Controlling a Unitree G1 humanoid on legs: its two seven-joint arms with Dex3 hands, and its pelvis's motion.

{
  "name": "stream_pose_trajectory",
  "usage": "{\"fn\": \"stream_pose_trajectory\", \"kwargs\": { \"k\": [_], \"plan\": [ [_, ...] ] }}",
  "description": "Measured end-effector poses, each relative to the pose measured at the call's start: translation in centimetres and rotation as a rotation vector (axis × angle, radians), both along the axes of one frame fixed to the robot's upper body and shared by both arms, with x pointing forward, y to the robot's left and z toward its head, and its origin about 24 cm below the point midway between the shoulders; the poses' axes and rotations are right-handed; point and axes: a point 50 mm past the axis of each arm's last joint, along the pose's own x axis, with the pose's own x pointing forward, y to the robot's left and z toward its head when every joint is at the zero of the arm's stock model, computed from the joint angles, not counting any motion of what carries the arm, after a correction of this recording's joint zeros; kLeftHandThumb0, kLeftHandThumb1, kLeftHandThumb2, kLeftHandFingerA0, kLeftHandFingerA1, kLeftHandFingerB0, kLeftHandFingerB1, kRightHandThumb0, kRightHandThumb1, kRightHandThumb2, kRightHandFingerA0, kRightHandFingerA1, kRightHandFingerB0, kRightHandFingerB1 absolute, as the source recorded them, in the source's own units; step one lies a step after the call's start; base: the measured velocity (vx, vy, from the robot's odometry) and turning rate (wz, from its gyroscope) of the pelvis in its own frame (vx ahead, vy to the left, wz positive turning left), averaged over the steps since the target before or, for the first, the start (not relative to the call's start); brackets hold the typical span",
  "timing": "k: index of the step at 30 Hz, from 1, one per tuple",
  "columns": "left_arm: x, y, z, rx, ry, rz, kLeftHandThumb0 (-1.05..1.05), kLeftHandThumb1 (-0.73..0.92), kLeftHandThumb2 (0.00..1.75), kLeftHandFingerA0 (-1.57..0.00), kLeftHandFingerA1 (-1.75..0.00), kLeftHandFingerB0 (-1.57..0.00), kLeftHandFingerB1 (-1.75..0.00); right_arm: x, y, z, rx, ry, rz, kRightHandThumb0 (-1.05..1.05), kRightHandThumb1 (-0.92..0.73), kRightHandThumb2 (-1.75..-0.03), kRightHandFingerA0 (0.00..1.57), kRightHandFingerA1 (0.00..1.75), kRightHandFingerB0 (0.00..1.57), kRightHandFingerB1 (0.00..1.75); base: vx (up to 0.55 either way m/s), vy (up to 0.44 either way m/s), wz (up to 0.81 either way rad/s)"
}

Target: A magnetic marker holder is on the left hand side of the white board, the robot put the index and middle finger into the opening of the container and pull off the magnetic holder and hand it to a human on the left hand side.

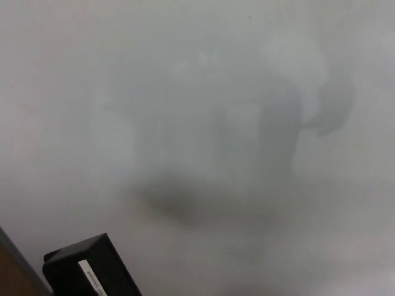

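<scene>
The black magnetic marker holder (86, 270) shows at the bottom left of the head view, partly cut off by the lower edge. It is a black box with a white label strip on its side, tilted, and standing off the whiteboard (247, 74) that fills the picture. Neither hand shows in this frame, and what carries the holder is hidden below the picture's edge. Dim grey reflections and a soft dark shadow lie across the board's middle.
The whiteboard's left edge runs diagonally across the bottom left corner, with a brown surface (8, 276) beyond it. No person shows in the frame.
</scene>
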Motion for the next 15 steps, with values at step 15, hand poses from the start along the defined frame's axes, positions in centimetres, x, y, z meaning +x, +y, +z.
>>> {"fn": "stream_pose_trajectory", "kwargs": {
  "k": [15],
  "plan": [
    [-1.8, 2.9, 2.0, -0.145, -0.057, 0.151, -0.45, 0.69, 0.61, -1.02, -1.13, -0.81, -0.68, 0.1, 0.1, 0.0, 0.002, -0.003, 0.005, -0.66, -0.72, -0.63, 0.77, 0.57, 0.51, 0.37, 0.0, 0.0, 0.0]
  ]
}}
